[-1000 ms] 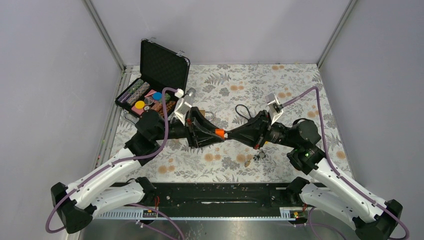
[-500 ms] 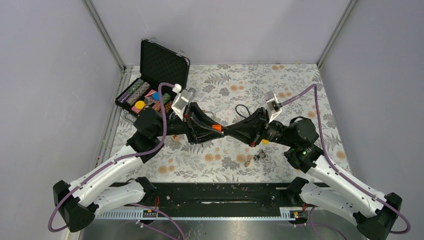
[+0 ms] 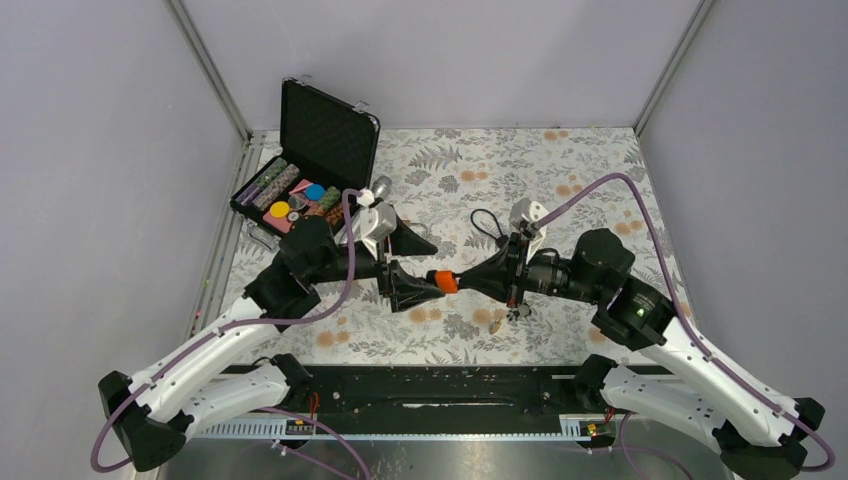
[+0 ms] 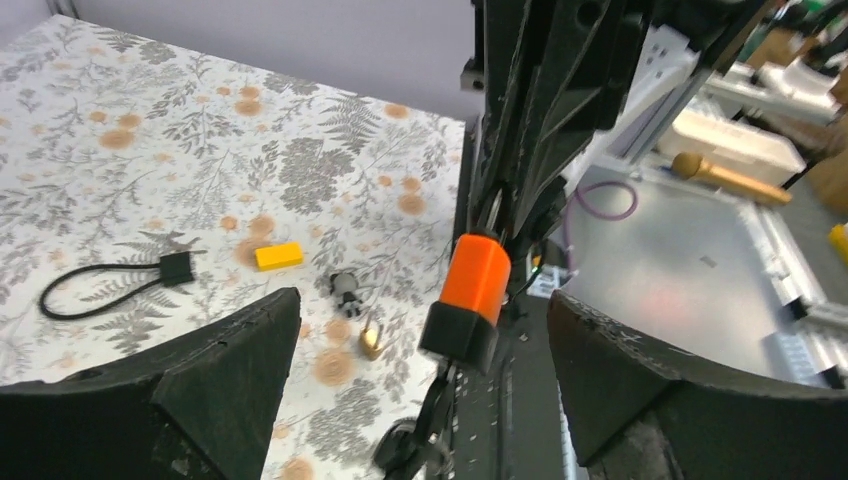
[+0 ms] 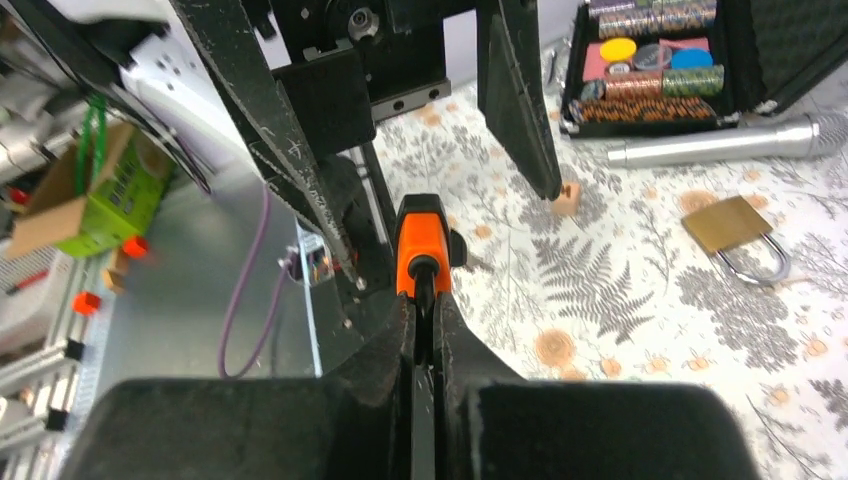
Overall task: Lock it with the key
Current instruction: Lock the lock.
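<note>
Seen from above, the left gripper (image 3: 436,268) and right gripper (image 3: 462,282) meet tip to tip, nearer the arm bases than half a second ago. The left jaws, then close about the orange piece, now gape wide with a finger on either side of it. The right gripper pinches the key (image 3: 443,282) by its thin end. From the left wrist, the left gripper (image 4: 424,300) shows two dark fingers (image 4: 210,370) spread far apart. The key (image 4: 470,290) hangs between them untouched, its lower end blurred. From the right wrist, the right gripper (image 5: 425,300) is clamped tight on the key (image 5: 420,240) just past its tips, hiding the blade. The brass padlock (image 5: 735,228) lies on the table (image 5: 640,310), right of those fingertips and near a silver microphone (image 5: 720,145). It is mostly hidden from above.
</note>
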You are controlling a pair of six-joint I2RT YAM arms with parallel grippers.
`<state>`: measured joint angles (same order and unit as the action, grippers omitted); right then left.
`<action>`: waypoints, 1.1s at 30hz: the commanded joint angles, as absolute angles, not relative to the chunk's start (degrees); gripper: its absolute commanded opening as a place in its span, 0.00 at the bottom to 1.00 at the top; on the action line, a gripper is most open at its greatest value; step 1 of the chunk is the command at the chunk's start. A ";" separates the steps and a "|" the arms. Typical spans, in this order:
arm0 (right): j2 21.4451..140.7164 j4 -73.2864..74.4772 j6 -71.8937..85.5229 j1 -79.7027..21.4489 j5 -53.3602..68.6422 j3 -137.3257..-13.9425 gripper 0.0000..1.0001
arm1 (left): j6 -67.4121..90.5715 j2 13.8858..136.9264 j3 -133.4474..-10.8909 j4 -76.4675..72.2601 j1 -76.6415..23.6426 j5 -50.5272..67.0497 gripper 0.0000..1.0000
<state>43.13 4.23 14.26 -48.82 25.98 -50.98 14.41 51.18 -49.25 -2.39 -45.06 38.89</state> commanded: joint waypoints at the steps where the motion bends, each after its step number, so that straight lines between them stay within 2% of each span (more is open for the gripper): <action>1: 44.10 23.30 1.22 -49.31 27.52 -58.40 0.00 | -1.34 52.82 -51.21 5.75 -44.89 42.60 0.92; 11: 51.47 29.63 -7.16 -49.30 35.88 -60.27 0.00 | -9.20 64.51 -56.84 14.46 -46.86 50.96 0.86; 19: 52.93 21.14 -3.13 -49.31 35.67 -58.75 0.00 | -11.00 68.63 -55.46 15.86 -48.72 52.31 0.77; 21: 53.12 19.86 -2.38 -49.31 36.34 -58.45 0.00 | -10.40 69.28 -55.59 15.17 -48.77 52.93 0.71; 24: 53.95 19.21 -1.73 -49.31 38.24 -58.61 0.00 | -7.95 69.78 -55.71 12.33 -48.73 53.04 0.50; 25: 54.23 19.46 -1.66 -49.31 39.05 -58.74 0.00 | -6.89 69.80 -55.69 11.18 -48.76 53.07 0.47; 27: 54.62 20.18 -2.03 -49.31 39.76 -59.03 0.00 | -5.77 69.56 -55.64 9.68 -48.77 52.96 0.47; 30: 54.89 21.49 -2.82 -49.31 38.73 -59.38 0.01 | -5.76 69.03 -55.66 9.23 -48.77 52.93 0.56; 33: 54.95 22.13 -3.22 -49.31 37.98 -59.72 0.01 | -5.84 69.06 -55.52 9.26 -48.77 52.72 0.58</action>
